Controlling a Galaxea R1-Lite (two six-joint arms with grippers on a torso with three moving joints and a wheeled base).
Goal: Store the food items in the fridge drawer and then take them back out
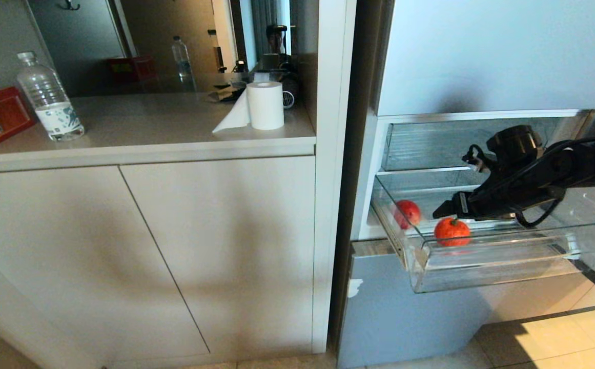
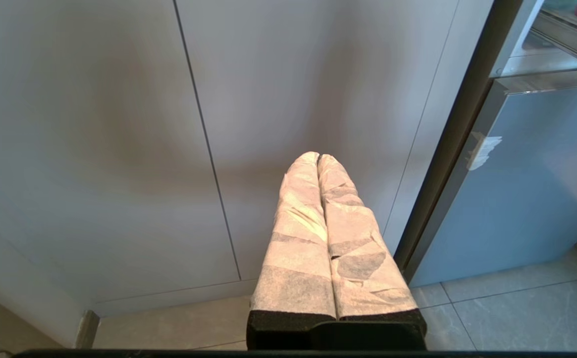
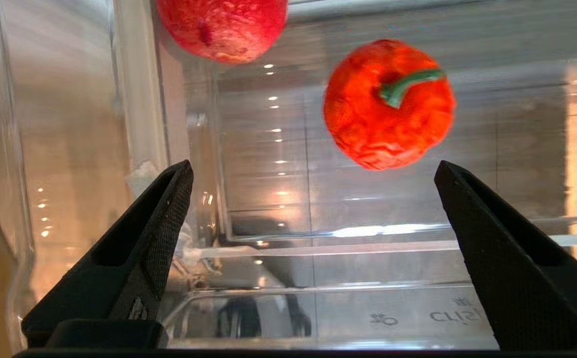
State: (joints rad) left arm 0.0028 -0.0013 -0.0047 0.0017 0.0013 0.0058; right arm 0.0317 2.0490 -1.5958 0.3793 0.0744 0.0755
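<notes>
The right gripper point(image 1: 439, 211) is hovering over the pulled-out fridge drawer point(image 1: 487, 266), fingers spread wide and holding nothing, lining up on the orange fruit point(image 1: 452, 231) lying inside; a red apple point(image 1: 407, 213) is sitting beside it.

The left gripper point(image 2: 318, 158) is hanging pressed together by the cupboard.

Right arm point(image 1: 558, 171): matte black links, round black cylindrical joint housing on top, thin black cable looping below the wrist. Right gripper point(image 1: 443, 209): black, tapering; in right wrist view point(image 3: 313, 171) two black wedge-shaped fingers point(image 3: 166, 214) with fine cross-hatched grip texture on inner faces, hollow slots in the sides. Left gripper point(image 2: 318, 158): two long fingers wrapped in whitish fabric tape, creased and patchy, on black base block
</notes>
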